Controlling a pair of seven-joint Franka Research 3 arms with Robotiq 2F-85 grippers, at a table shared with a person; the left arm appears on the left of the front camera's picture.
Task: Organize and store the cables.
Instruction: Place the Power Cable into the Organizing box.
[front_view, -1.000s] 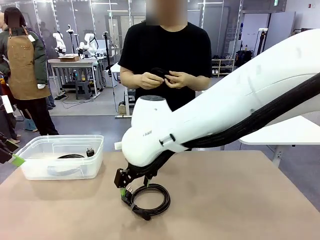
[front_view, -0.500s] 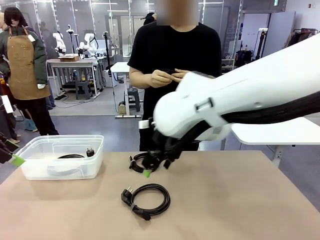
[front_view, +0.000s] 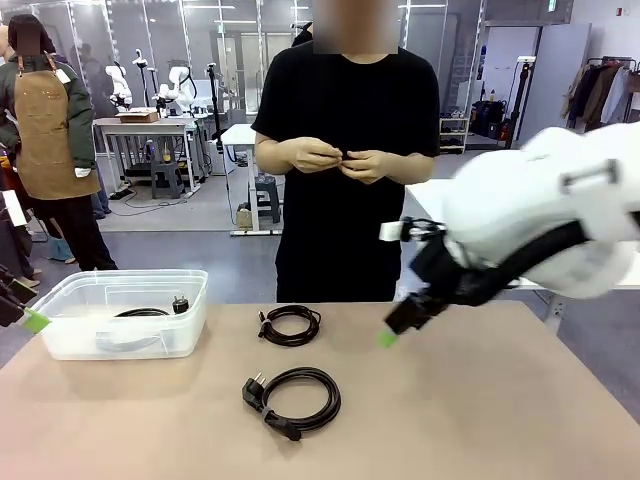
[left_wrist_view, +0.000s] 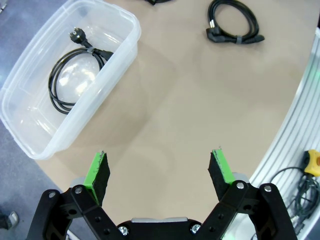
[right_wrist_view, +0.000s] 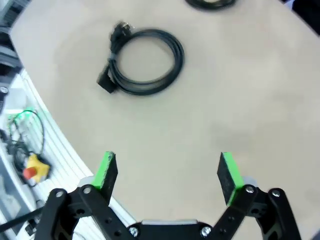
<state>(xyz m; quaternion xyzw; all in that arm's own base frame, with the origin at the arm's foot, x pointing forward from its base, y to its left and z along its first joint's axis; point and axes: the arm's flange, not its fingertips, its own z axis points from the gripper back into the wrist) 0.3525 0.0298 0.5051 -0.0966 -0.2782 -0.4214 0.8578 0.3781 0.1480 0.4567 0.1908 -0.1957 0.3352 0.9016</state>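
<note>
Two black cables lie coiled on the tan table: a larger coil near the front and a smaller coil farther back. A third cable rests inside the clear plastic bin at the left. The person across the table holds another dark cord in both hands. My right gripper hangs open over the table's right middle, apart from both coils; its wrist view has the larger coil ahead. My left gripper is open and empty above the table beside the bin, whose cable is in sight.
The table's front edge with an aluminium rail and a yellow stop button shows at the left in my right wrist view. Bare tabletop stretches to the right. Another person in an apron stands far off at the left.
My right arm has swung from over the larger coil up and away to the right, uncovering the smaller coil. Both coils on the table stay where they were.
</note>
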